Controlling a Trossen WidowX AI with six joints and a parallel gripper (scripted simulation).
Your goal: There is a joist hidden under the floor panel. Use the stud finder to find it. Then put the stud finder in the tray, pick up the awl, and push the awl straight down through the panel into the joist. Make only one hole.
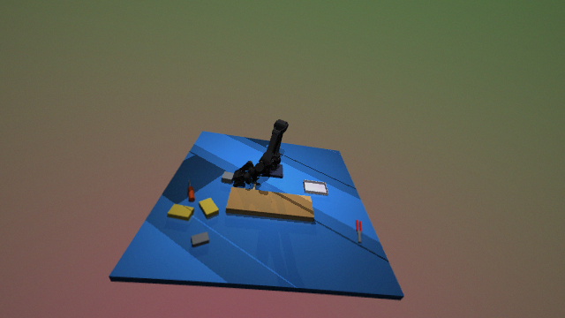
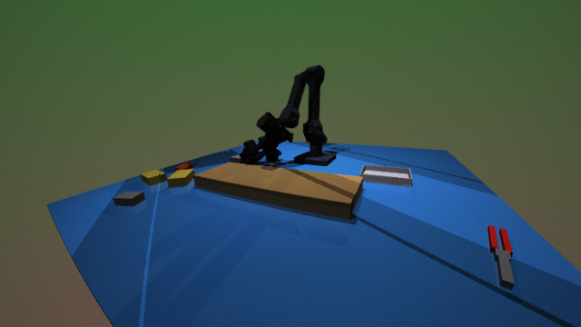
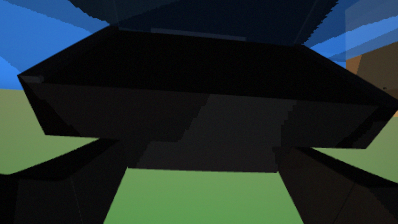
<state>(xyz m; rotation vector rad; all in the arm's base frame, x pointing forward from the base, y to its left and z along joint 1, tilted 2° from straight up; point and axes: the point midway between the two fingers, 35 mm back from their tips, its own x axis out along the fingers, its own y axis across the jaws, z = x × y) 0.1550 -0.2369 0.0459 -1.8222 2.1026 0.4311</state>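
Observation:
My gripper (image 1: 242, 178) (image 2: 251, 153) (image 3: 205, 138) hangs low at the back left corner of the wooden floor panel (image 1: 269, 205) (image 2: 281, 186). Its fingers stand wide on a broad black body, the stud finder (image 3: 200, 75), which fills the wrist view between them. The awl (image 1: 191, 193) (image 2: 183, 166), with an orange-red handle, lies on the blue table left of the panel. The grey-rimmed tray (image 1: 315, 193) (image 2: 386, 181) sits at the panel's back right, with nothing in it. I see no hole in the panel.
Two yellow blocks (image 1: 180, 211) (image 1: 208, 207) lie left of the panel. One grey block (image 1: 199, 238) lies in front of them, and another grey block (image 1: 228, 177) lies just left of my gripper. Red-handled pliers (image 1: 358, 231) (image 2: 500, 254) lie far right. The arm's base stands behind the panel.

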